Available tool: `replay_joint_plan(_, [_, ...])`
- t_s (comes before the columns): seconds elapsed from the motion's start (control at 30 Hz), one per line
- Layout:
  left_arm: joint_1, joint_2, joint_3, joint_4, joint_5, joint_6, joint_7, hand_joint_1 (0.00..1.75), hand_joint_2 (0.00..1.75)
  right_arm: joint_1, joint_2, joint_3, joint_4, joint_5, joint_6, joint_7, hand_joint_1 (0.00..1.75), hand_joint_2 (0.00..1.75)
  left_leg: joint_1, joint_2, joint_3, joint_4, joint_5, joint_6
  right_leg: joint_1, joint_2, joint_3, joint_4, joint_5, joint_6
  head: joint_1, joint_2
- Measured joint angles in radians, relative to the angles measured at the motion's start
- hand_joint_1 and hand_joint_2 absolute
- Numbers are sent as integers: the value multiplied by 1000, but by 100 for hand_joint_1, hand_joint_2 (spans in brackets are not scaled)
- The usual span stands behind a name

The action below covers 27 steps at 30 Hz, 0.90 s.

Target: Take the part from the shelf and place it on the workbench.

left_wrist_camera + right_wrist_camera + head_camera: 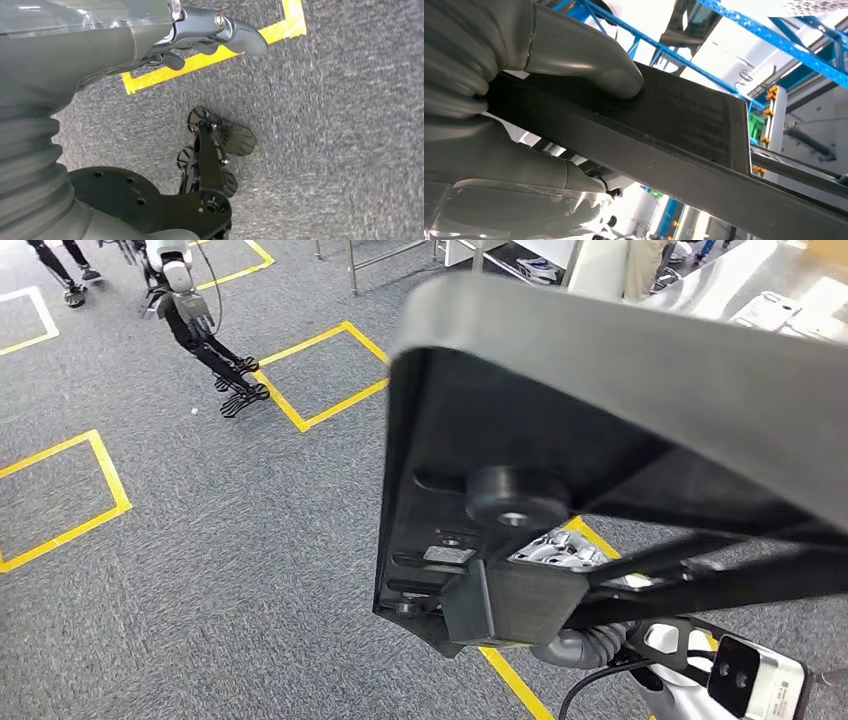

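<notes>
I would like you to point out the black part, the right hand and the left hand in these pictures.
part [560, 390], head view, on its broad curved top band.
right hand [574, 55], right wrist view, on the grey thumb pressing on the part.
left hand [200, 35], left wrist view, on the dark fingers above the carpet.

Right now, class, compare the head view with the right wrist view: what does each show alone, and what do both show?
Head view alone: grey carpet with yellow tape squares and another robot's legs. Right wrist view alone: the right thumb pressed on top of the part, with blue ceiling beams beyond. Both: the black part and the right hand gripping it.
</notes>
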Motion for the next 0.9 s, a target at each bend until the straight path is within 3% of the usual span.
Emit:
replay_joint_plan(0.07, [-3, -1, 1, 0, -1, -1, 2, 0, 175, 7, 8, 1, 0, 7, 2, -1, 175, 175, 1, 9, 4, 1, -5, -11, -2, 19, -1, -3, 4, -9, 0, 0])
replay_joint_plan(0.13, [-3, -1, 2, 0, -4, -8, 2, 0, 175, 7, 13, 0, 0, 6, 5, -2, 175, 175, 5, -15, -10, 41, -35, -21, -7, 35, 3, -10, 8, -21, -1, 0])
replay_joint_plan(0.23, [1, -1, 5, 0, -10, -17, -2, 0, 175, 8, 17, 0, 0, 1, 11, -2, 175, 175, 9, -59, -100, 234, -127, -28, -7, 61, 4, -11, 10, -30, -4, 0])
replay_joint_plan(0.27, [3, 0, 6, 0, -11, -19, -4, 0, 175, 9, 18, 0, 1, 0, 12, -3, 175, 175, 9, -63, -128, 288, -141, -29, -7, 71, 4, -10, 10, -30, -4, 0])
replay_joint_plan(0.3, [5, 0, 7, 0, -12, -21, -4, 0, 175, 10, 18, 0, 1, 0, 12, -3, 175, 175, 9, -64, -141, 307, -135, -30, -6, 83, 4, -8, 10, -30, -4, 0])
replay_joint_plan(0.33, [6, 0, 8, 0, -12, -23, -5, 0, 175, 10, 18, -1, 1, 0, 12, -3, 175, 175, 10, -64, -134, 286, -110, -29, -6, 94, 4, -6, 9, -30, -4, 0])
replay_joint_plan(0.37, [7, 1, 9, 0, -12, -26, -6, 0, 175, 11, 18, -1, 1, -2, 11, -3, 175, 175, 11, -69, -112, 232, -73, -28, -7, 106, 4, -3, 7, -28, -4, 0])
replay_joint_plan(0.43, [7, 2, 11, 0, -13, -29, -7, 0, 175, 9, 17, -1, 1, -9, 10, -3, 175, 175, 14, -103, -54, 96, -14, -22, -6, 126, 1, 5, 3, -21, -4, 0])
replay_joint_plan(0.5, [6, 4, 14, 0, -14, -29, -8, 0, 175, 6, 17, -1, 2, -20, 8, -3, 175, 175, 14, -127, -25, 29, 0, -13, -7, 144, -7, 12, 2, -10, -5, 0])
replay_joint_plan(0.57, [4, 3, 16, 0, -14, -27, -7, 0, 175, 6, 15, -2, 2, -28, 6, -3, 175, 175, 12, -114, -22, 23, 0, -1, -10, 155, -12, 13, 4, 3, -5, 0])
replay_joint_plan(0.63, [2, 4, 17, 0, -14, -26, -6, 0, 175, 4, 11, -5, 1, -35, 5, -4, 175, 175, 13, -95, -18, 15, 6, 13, -9, 123, -26, 40, -16, 12, -1, 0])
replay_joint_plan(0.67, [3, 4, 17, 0, -14, -25, -6, 0, 175, 4, 9, -7, 1, -39, 6, -4, 175, 175, 14, -85, -17, 11, 9, 19, -9, 98, -45, 82, -41, 16, 2, 0])
replay_joint_plan(0.7, [4, 5, 18, 0, -13, -25, -5, 0, 175, 4, 7, -9, 1, -42, 8, -4, 175, 175, 12, -75, -17, 10, 9, 22, -10, 74, -75, 144, -74, 20, 5, 0])
replay_joint_plan(0.77, [7, 5, 18, 0, -14, -25, -5, 0, 175, 8, 6, -14, 0, -45, 12, -4, 175, 175, 9, -56, -18, 10, 7, 25, -14, 61, -138, 274, -126, 26, 7, 0])
replay_joint_plan(0.8, [8, 5, 18, 0, -14, -25, -5, 0, 175, 11, 5, -16, 0, -45, 14, -4, 175, 175, 9, -46, -18, 11, 6, 25, -15, 59, -151, 302, -128, 27, 7, 0])
replay_joint_plan(0.83, [8, 5, 18, 0, -14, -25, -5, 0, 175, 15, 5, -17, 0, -43, 14, -4, 175, 175, 8, -36, -17, 11, 5, 24, -15, 56, -143, 285, -110, 28, 7, 0])
replay_joint_plan(0.9, [7, 5, 18, 0, -16, -27, -5, 0, 175, 18, 5, -20, -2, -35, 14, -4, 175, 175, 7, -19, -12, 11, 1, 20, -13, 31, -71, 148, -43, 22, 7, 0])
